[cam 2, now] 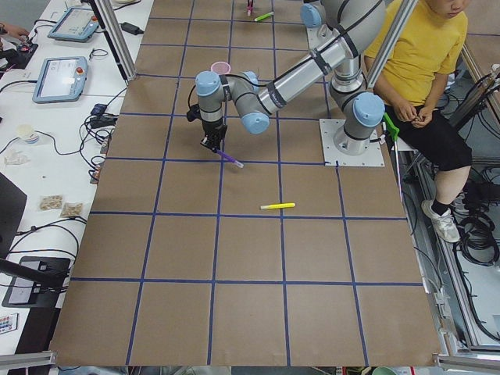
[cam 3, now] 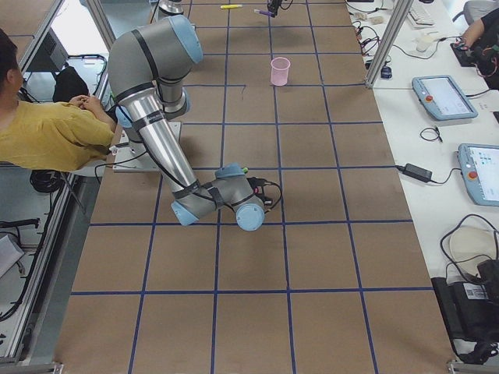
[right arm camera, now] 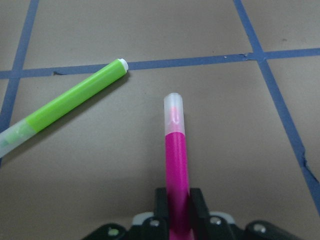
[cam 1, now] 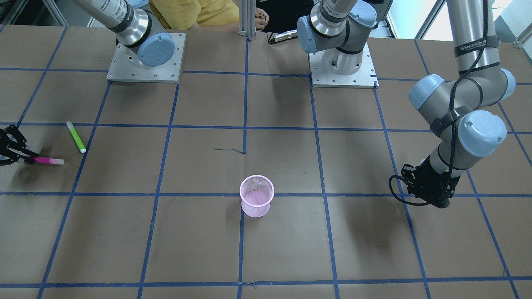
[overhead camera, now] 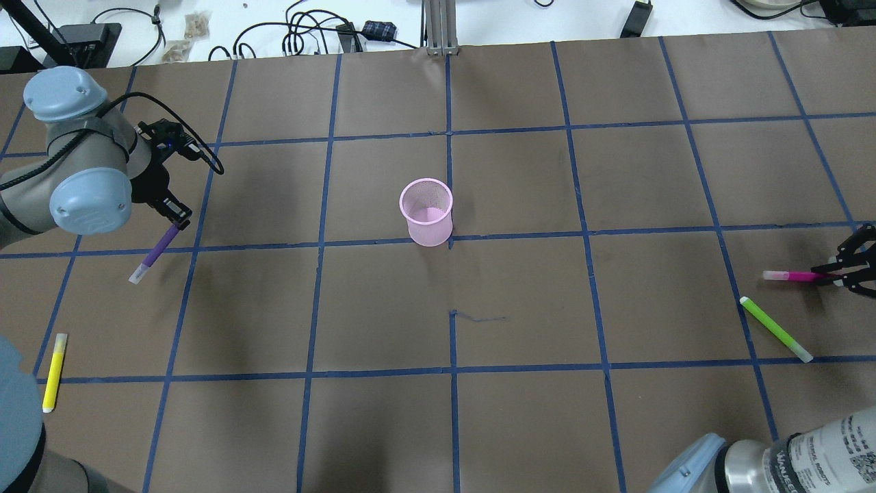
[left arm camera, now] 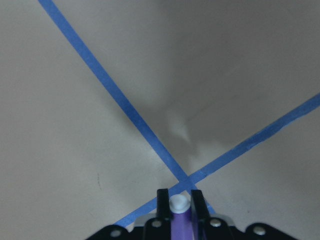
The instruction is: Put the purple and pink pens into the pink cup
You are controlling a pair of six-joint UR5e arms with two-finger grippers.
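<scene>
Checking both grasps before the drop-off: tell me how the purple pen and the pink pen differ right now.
The purple pen is gripped by the left gripper; the pink pen by the right gripper. The purple pen slants down from its gripper; the pink pen looks nearly level. Both are clamped at one end, clear cap outward, outside the pink cup.

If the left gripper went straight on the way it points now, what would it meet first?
The table, near a blue tape crossing; nothing else lies ahead of the left gripper. Its purple pen would likely touch first; the gap is unclear.
</scene>
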